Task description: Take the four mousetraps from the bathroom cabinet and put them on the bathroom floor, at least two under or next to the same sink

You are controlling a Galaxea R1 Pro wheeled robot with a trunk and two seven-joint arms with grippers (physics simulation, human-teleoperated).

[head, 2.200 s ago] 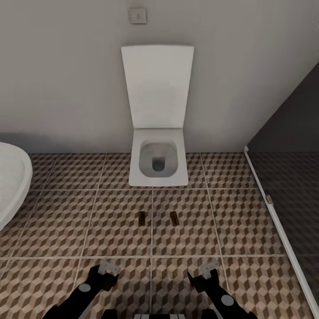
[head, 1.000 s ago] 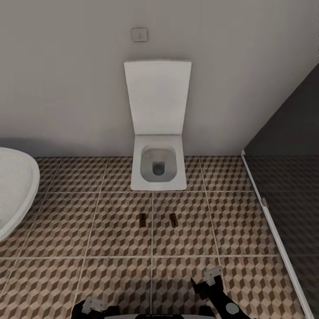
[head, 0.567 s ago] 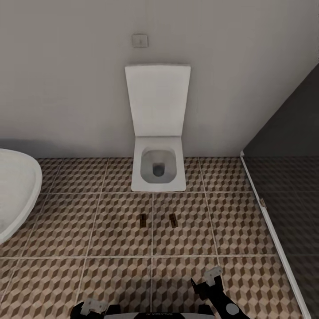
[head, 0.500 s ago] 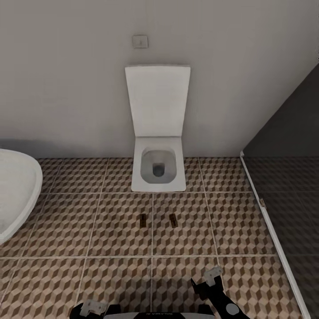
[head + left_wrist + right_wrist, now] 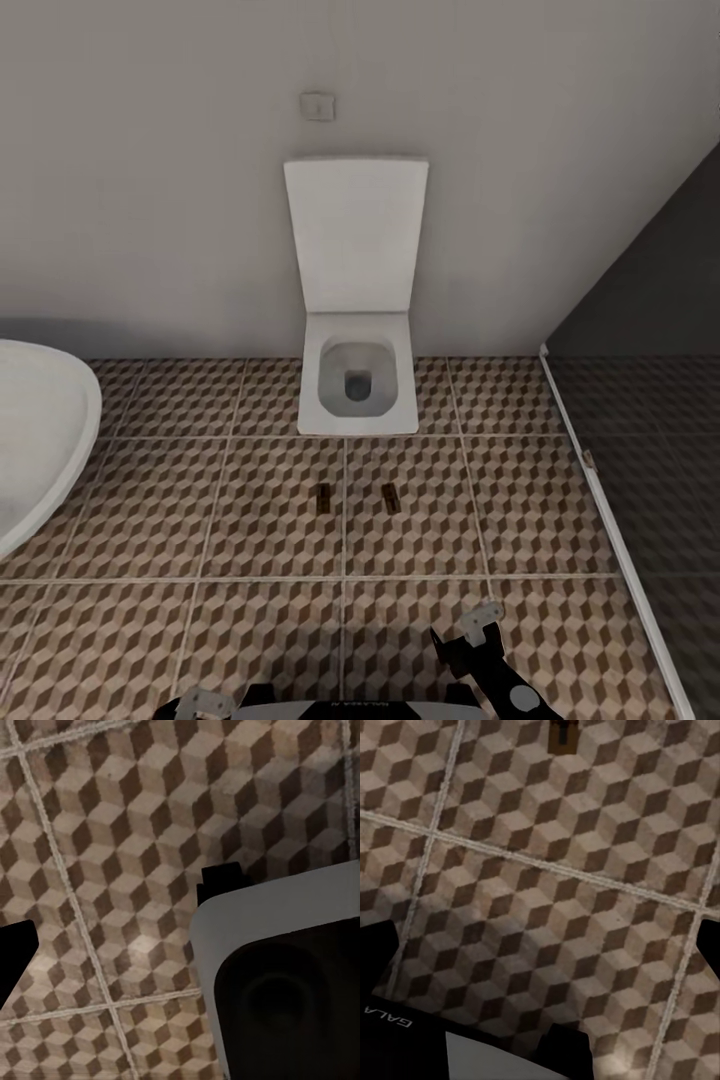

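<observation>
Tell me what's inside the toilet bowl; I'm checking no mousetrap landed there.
The toilet shows a grey bowl with a dark drain, no trap visible; its near inner wall is hidden. Two mousetraps lie on the bathroom floor before it.

Plain grey wall [image 5: 150, 200] with a small square plate [image 5: 317, 105] above a white square toilet [image 5: 357, 385], lid up. White sink [image 5: 40, 430] edge at left. Dark glass partition [image 5: 650, 420] at right.

Head camera looked steeply down at bathroom floor [image 5: 250, 520]; both wrist cameras faced same tiles, closer.
</observation>
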